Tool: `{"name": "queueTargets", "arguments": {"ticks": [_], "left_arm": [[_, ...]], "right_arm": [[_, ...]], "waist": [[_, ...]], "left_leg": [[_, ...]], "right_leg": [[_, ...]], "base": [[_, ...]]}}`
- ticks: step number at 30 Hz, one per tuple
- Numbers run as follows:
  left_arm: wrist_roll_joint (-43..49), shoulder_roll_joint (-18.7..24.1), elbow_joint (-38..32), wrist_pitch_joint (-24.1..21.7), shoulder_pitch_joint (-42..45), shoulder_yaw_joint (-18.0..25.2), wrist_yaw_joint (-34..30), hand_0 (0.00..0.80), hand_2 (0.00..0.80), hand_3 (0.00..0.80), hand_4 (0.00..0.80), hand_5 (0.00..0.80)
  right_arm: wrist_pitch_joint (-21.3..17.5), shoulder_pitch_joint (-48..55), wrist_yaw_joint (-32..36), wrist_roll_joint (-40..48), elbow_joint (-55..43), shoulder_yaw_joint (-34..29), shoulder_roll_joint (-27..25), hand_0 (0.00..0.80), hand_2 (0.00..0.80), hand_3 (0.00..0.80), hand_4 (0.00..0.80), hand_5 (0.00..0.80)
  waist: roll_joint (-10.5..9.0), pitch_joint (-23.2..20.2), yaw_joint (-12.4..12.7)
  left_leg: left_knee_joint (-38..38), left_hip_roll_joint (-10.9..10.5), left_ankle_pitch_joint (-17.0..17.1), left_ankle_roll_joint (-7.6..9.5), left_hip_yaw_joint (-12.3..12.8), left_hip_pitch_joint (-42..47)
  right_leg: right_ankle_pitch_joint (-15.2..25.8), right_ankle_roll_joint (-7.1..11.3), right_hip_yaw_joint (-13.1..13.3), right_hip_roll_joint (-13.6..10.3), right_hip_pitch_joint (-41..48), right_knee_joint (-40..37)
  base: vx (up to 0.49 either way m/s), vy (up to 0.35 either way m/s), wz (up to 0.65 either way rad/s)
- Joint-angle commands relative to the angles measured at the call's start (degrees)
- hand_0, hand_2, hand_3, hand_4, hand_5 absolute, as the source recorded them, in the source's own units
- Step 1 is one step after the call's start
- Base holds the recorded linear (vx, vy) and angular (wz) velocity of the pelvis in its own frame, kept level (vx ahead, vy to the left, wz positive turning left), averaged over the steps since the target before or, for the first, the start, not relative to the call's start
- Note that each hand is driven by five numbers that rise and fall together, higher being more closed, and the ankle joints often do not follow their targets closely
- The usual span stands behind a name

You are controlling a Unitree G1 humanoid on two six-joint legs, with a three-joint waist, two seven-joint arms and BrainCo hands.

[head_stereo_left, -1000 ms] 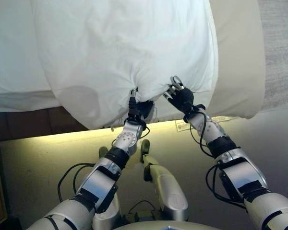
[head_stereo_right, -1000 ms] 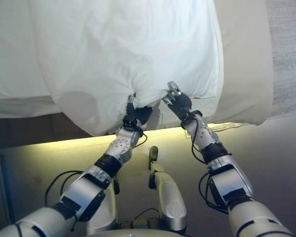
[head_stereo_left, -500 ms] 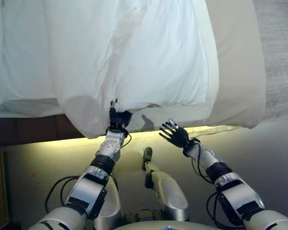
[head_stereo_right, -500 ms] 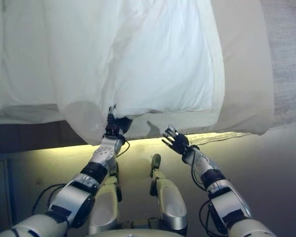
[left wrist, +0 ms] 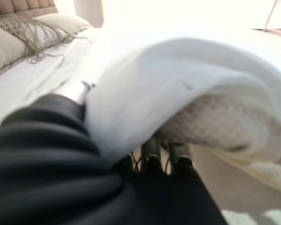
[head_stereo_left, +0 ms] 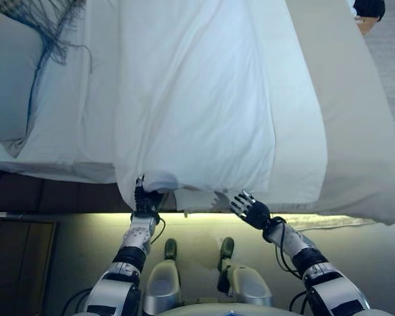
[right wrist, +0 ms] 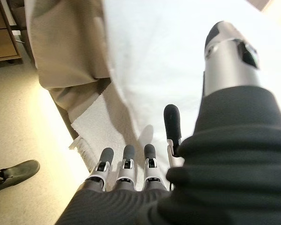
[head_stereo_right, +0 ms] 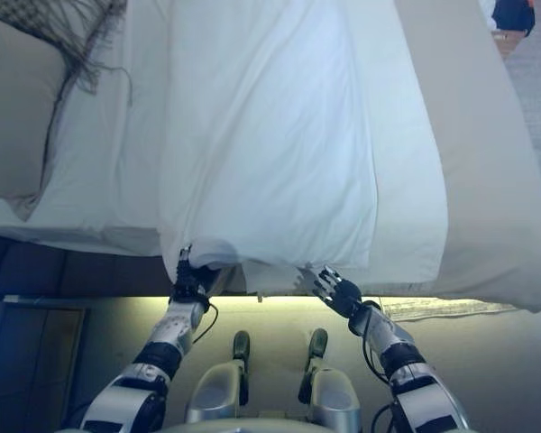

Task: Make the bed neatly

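- White duvet (head_stereo_left: 197,112) spread along bed, near edge hanging over side.
- Left hand (head_stereo_left: 143,201) gripping duvet's lower edge.
- Right hand (head_stereo_left: 251,210) spread wide, just below hem, apart.

The right hand (head_stereo_left: 251,210) has let go of the white duvet (head_stereo_left: 197,105) — fingers spread, hanging just below its edge.

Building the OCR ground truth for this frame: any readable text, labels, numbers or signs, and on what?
None readable in any view.
White duvet: plain, no tag or print showing.
Beige bedspread: plain.
Pillow and fringed throw: woven pattern only, no lettering.
Left hand, shut on the duvet's edge, and open right hand: no legible markings.
Dark object at the far corner: too small to tell.
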Motion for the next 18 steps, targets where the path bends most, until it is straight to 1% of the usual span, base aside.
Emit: {"name": "queueTargets", "arguments": {"ticks": [1, 4, 5, 8, 9, 10, 11, 13, 16, 18], "left_arm": [[5.30, 6.72, 2.75, -0.59, 6.63, 5.00, 1.04, 0.800, 0.800, 0.800, 0.800, 0.800], [9.74, 8.48, 5.82, 0.54, 9.36, 6.65, 3.15, 0.800, 0.800, 0.800, 0.800, 0.800], [12.36, 9.42, 7.82, 1.16, 10.38, 8.21, 3.35, 0.800, 0.800, 0.800, 0.800, 0.800], [15.47, 11.12, 10.96, 1.93, 12.23, 10.98, 3.72, 0.800, 0.800, 0.800, 0.800, 0.800], [16.18, 11.80, 12.18, 2.31, 13.33, 12.67, 3.31, 0.800, 0.800, 0.800, 0.800, 0.800], [16.50, 12.11, 12.71, 2.39, 13.73, 13.38, 3.10, 0.800, 0.800, 0.800, 0.800, 0.800], [17.46, 13.00, 13.66, 2.98, 15.09, 15.54, 2.49, 0.800, 0.800, 0.800, 0.800, 0.800], [18.40, 14.09, 14.97, 3.40, 16.99, 18.23, 1.14, 0.800, 0.800, 0.800, 0.800, 0.800], [19.49, 15.26, 15.97, 3.85, 19.22, 21.74, -1.04, 0.800, 0.800, 0.800, 0.800, 0.800], [19.61, 16.16, 16.37, 4.97, 20.53, 24.09, -3.29, 0.800, 0.800, 0.800, 0.800, 0.800]], "right_arm": [[0.24, 1.98, 1.43, -0.66, 1.45, -3.15, 0.89, 0.000, 0.000, 0.000, 0.000, 0.000], [0.16, 3.12, 1.30, -0.80, 2.60, -3.64, 1.14, 0.000, 0.000, 0.000, 0.000, 0.000], [-0.21, 3.51, 1.23, -0.93, 3.37, -3.83, 1.55, 0.000, 0.000, 0.000, 0.000, 0.000], [-1.05, 4.17, 0.58, -0.65, 4.05, -4.04, 2.22, 0.000, 0.000, 0.000, 0.000, 0.000], [-1.35, 4.47, 0.51, -0.78, 4.44, -4.39, 2.32, 0.000, 0.000, 0.000, 0.000, 0.000], [-1.49, 4.64, 0.42, -0.75, 4.50, -4.39, 2.44, 0.000, 0.000, 0.000, 0.000, 0.000], [-1.61, 5.22, 0.20, -0.90, 4.36, -4.75, 2.50, 0.000, 0.000, 0.000, 0.000, 0.000], [-1.54, 6.31, -0.29, -1.09, 3.86, -5.17, 2.53, 0.000, 0.000, 0.000, 0.000, 0.000], [-1.04, 7.84, -0.83, -1.47, 3.19, -6.00, 2.03, 0.000, 0.000, 0.000, 0.000, 0.000], [-0.97, 8.80, -1.21, -1.78, 3.16, -6.75, 1.49, 0.000, 0.000, 0.000, 0.000, 0.000]], "waist": [[-1.91, -5.44, 5.14], [-0.92, -8.08, 5.86], [-0.46, -9.16, 6.25], [0.30, -10.60, 6.86], [0.69, -11.14, 7.17], [0.81, -11.32, 7.18], [1.22, -11.84, 7.55], [1.72, -12.39, 7.89], [2.13, -12.84, 8.38], [2.35, -13.11, 8.75]], "left_leg": [[0.88, -3.80, 0.68, 1.31, -0.43, -0.61], [0.42, -4.20, 0.77, 1.38, -0.86, 1.17], [0.11, -4.47, 0.78, 1.46, -1.11, 1.99], [-0.96, -4.87, 1.01, 1.49, -1.66, 3.58], [-1.33, -4.99, 1.15, 1.42, -1.93, 4.07], [-1.55, -5.02, 1.22, 1.38, -2.06, 4.33], [-1.96, -5.15, 1.35, 1.27, -2.37, 4.73], [-2.54, -5.30, 1.66, 1.11, -2.80, 5.11], [-2.92, -5.49, 1.95, 0.97, -3.34, 5.20], [-3.14, -5.63, 2.13, 0.92, -3.78, 5.15]], "right_leg": [[-5.89, 3.25, -2.11, -3.44, 1.13, 8.96], [-5.97, 3.19, -2.34, -3.54, 3.21, 8.46], [-6.02, 3.14, -2.44, -3.53, 4.15, 8.15], [-5.95, 3.18, -2.66, -3.44, 6.00, 7.13], [-5.93, 3.19, -2.71, -3.41, 6.62, 6.72], [-5.90, 3.19, -2.76, -3.38, 6.94, 6.48], [-5.98, 3.16, -2.83, -3.33, 7.48, 6.09], [-6.01, 3.07, -3.07, -3.22, 8.04, 5.59], [-6.23, 2.92, -3.64, -3.16, 8.49, 5.22], [-6.39, 2.89, -4.03, -3.14, 8.67, 5.08]], "base": [[0.121, 0.038, 0.08], [0.159, 0.039, 0.08], [0.128, 0.017, 0.10], [0.084, 0.000, 0.14], [0.071, 0.005, 0.10], [0.063, 0.017, 0.05], [0.045, 0.022, 0.03], [0.029, 0.037, 0.07], [-0.002, 0.053, 0.04], [-0.012, 0.059, 0.02]]}}
